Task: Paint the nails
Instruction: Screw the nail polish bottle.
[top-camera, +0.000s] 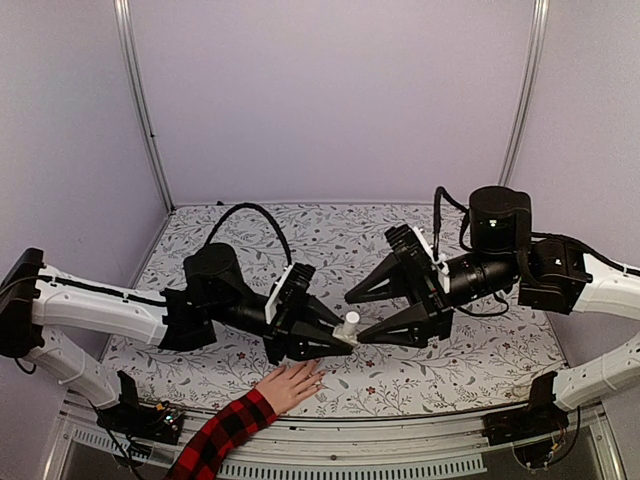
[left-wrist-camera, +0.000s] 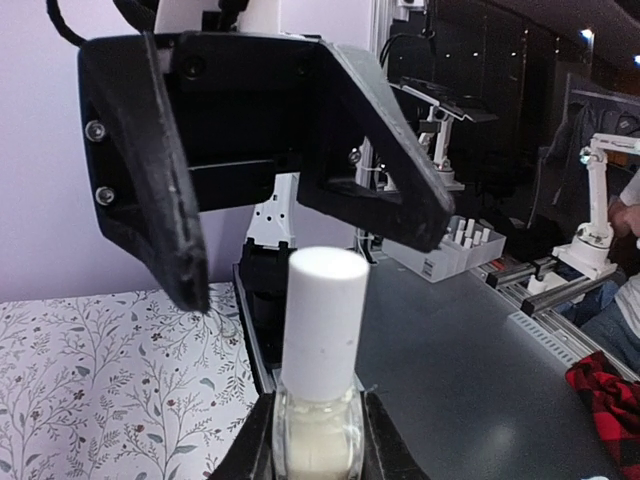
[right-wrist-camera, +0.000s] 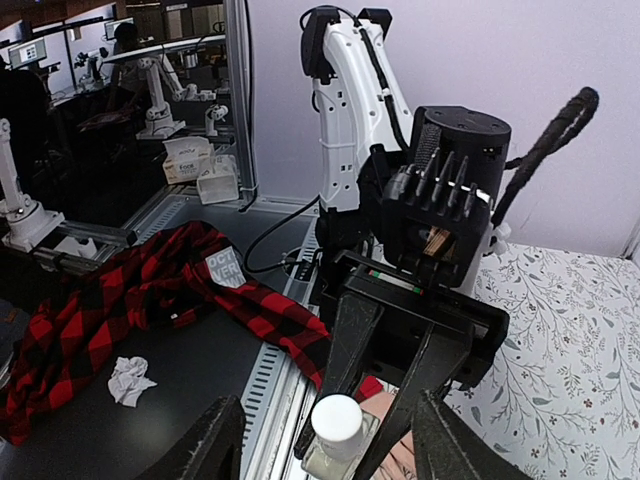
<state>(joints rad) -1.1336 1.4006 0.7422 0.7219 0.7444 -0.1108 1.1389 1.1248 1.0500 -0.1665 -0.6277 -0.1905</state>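
Fingers on your left gripper (top-camera: 345, 341) are clenched on the bottle (left-wrist-camera: 318, 440), its cap (left-wrist-camera: 325, 320) pointing at your right gripper (top-camera: 357, 317), whose released fingers (right-wrist-camera: 212, 440) straddle it, with the nails (top-camera: 314, 374) just nearside of the left.

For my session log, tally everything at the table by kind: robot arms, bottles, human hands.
Black-and-white robot arms: 2
Small clear glass bottle with white cylindrical cap: 1
Light-skinned human hand in red-and-black plaid sleeve: 1
Total: 4
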